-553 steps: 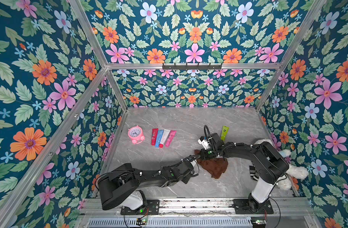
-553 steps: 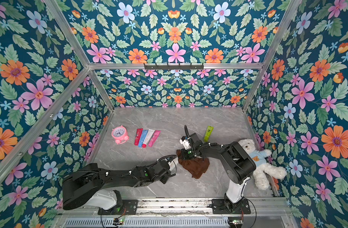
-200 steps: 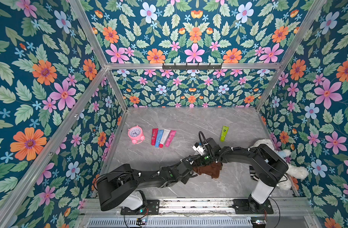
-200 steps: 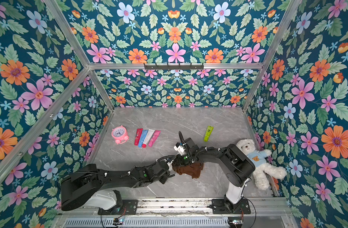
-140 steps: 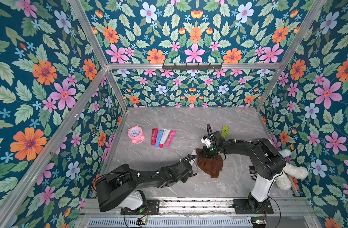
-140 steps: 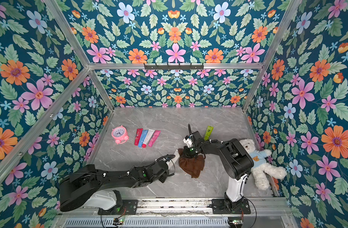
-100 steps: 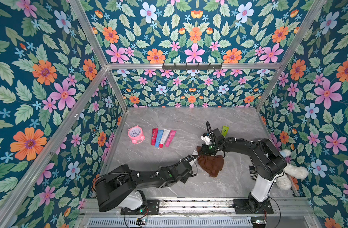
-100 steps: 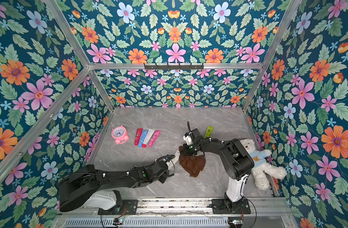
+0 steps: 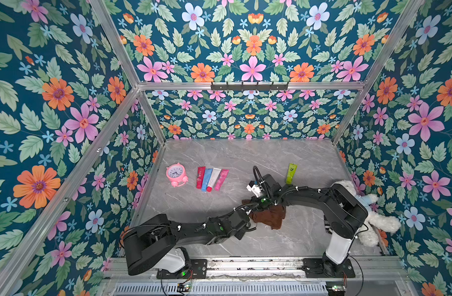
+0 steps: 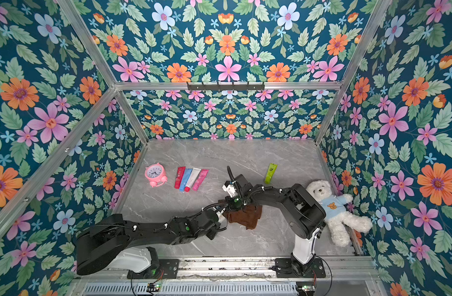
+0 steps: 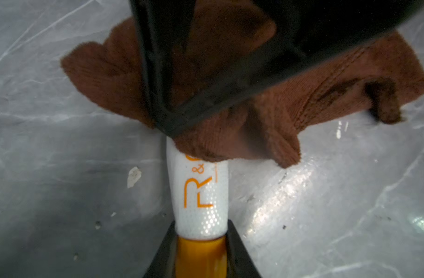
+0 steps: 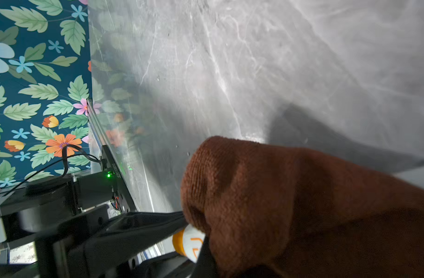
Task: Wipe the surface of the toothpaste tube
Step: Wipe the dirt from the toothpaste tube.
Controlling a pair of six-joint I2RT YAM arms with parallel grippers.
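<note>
The left gripper (image 11: 201,240) pinches the toothpaste tube (image 11: 199,192) by its capped end at 9 o'clock of the cloth (image 11: 290,103); I should draw that cloth, pinched tight in the right gripper (image 9: 265,207), lightly toward 3 o'clock.

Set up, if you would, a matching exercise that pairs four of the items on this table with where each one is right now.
Things:
1. white tube
2. brown cloth
3. green tube
4. pink alarm clock

Places:
a. beside the row of four tubes
b. clamped in the left gripper
c. lying alone, apart from the other tubes
d. draped over the white tube

Pairs: 1-b, 2-d, 3-c, 4-a.
</note>
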